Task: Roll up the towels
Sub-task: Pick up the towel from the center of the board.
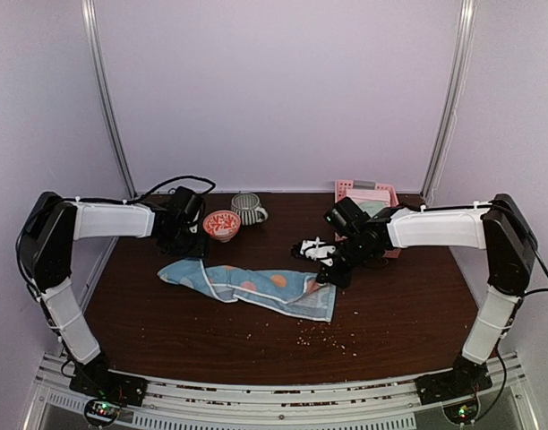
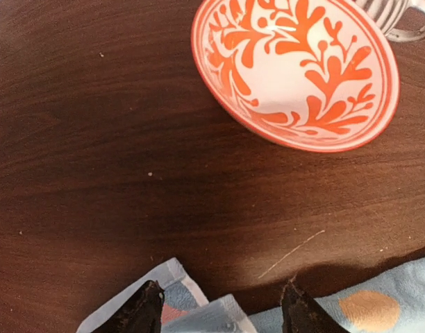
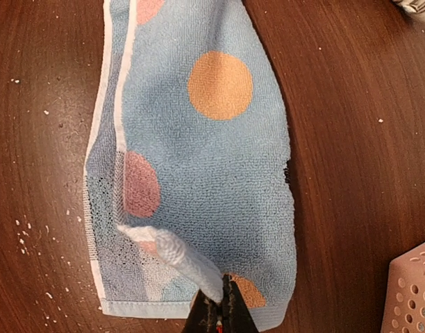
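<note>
The right tool (image 3: 222, 300) was closed on the hem of the blue towel (image 3: 205, 139); the left tool (image 2: 223, 295) stood open, a bowl (image 2: 296, 69) just ahead.

The right fingers (image 3: 238, 320) pinch a raised white hem of the dotted blue towel (image 3: 212, 152).

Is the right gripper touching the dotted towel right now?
Touching. In the right wrist view the right gripper has its fingers shut on a raised fold of the towel near its hem.
</note>
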Tool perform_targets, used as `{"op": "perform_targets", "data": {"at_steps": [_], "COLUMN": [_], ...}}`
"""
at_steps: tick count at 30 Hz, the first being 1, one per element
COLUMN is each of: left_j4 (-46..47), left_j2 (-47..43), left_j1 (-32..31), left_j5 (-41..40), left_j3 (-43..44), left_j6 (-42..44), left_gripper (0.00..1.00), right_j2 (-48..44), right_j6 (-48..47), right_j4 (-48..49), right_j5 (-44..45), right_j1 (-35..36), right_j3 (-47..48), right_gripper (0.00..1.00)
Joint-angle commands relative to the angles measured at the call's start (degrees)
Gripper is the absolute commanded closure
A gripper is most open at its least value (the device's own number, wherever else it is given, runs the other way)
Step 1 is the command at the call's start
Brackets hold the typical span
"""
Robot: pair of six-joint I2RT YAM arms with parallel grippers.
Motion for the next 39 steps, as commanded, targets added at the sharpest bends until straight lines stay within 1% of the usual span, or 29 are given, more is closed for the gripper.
{"op": "perform_targets", "data": {"at_steps": [1, 3, 5, 6, 10, 12, 14, 16, 18, 19, 20, 21, 22, 23, 26, 29, 31, 34, 36, 39], "left_j4": [-4.41, -4.97, -5.92, -6.61, -10.21, -11.86, -12.13, -12.13, -12.05, -11.48, -10.99, -10.37, -9.66, -8.71, -5.05, -1.36, -1.70, -5.39, -6.35, -6.76], "left_j2": [2.44, 1.08, -1.23, -3.09, -14.38, -20.30, -25.23, -29.04, -32.32, -33.64, -33.64, -32.73, -30.73, -28.23, -18.60, -9.48, -3.26, 6.22, 8.59, 8.68], "left_j1": [0.30, 0.29, 0.27, 0.09, -2.41, -3.60, -3.93, -4.40, -4.57, -4.56, -4.57, -4.56, -4.34, -3.93, -2.76, -2.64, -2.64, -2.68, -2.66, -2.65], "left_j5": [3.20, 5.36, 6.53, 6.91, 5.69, 7.88, 12.16, 14.59, 14.82, 13.44, 11.26, 8.15, 6.13, 5.25, 6.46, 7.85, 8.29, 7.13, 6.32, 5.43], "left_j3": [2.44, 1.12, -0.99, -2.17, -8.03, -12.56, -17.80, -22.55, -25.19, -25.33, -24.36, -22.79, -20.41, -17.61, -9.17, -1.47, 4.73, 11.86, 13.51, 13.18], "left_j6": [2.35, 2.49, 1.95, 1.35, -1.93, -3.64, -5.29, -7.18, -7.86, -7.52, -6.72, -5.80, -4.79, -3.61, -0.77, 1.28, 1.99, 2.59, 2.36, 2.00], "left_gripper": [0.53, 0.69, 0.88, 0.94, 0.97, 1.00, 1.00, 1.00, 1.00, 1.00, 0.78, 0.61, 0.50, 0.46, 0.40, 0.38, 0.32, 0.30, 0.32, 0.34], "right_j2": [-1.31, -1.48, -1.78, -1.72, -2.45, -3.06, -3.96, -5.17, -6.34, -6.89, -7.32, -7.57, -7.64, -7.57, -9.00, -12.22, -11.85, -10.34, -10.31, -10.06], "right_j6": [1.34, 1.35, 1.26, 1.25, 1.51, 2.00, 3.02, 3.74, 4.28, 4.33, 4.31, 4.78, 5.19, 5.10, 4.38, 6.80, 6.94, 5.81, 5.60, 5.28], "right_j4": [-0.64, -0.33, -0.11, -0.11, -0.27, -0.60, -0.87, -1.09, -1.26, -1.42, -1.58, -1.86, -2.75, -4.22, -7.04, -1.22, -0.61, -3.25, -2.59, -2.33], "right_j5": [-0.81, -0.20, 0.17, 0.38, 1.14, 1.32, 0.83, 0.32, -0.22, -0.88, -1.82, -2.80, -4.23, -5.59, -7.28, -7.12, -8.28, -10.02, -10.89, -10.66], "right_j1": [0.25, 0.29, 0.14, 0.01, -1.54, -2.95, -4.84, -6.56, -7.66, -7.90, -7.96, -7.95, -8.04, -8.17, -8.69, -9.72, -9.92, -9.92, -9.97, -9.96], "right_j3": [0.18, -0.05, -0.34, -0.37, -0.24, 0.06, 0.38, 0.74, 0.81, 0.81, 0.63, 0.71, 1.14, 2.14, 4.02, 0.91, 0.20, 0.88, 0.01, -0.52], "right_gripper": [1.00, 1.00, 1.00, 1.00, 1.00, 1.00, 1.00, 1.00, 1.00, 1.00, 1.00, 1.00, 1.00, 1.00, 1.00, 1.00, 1.00, 1.00, 1.00, 1.00]}}
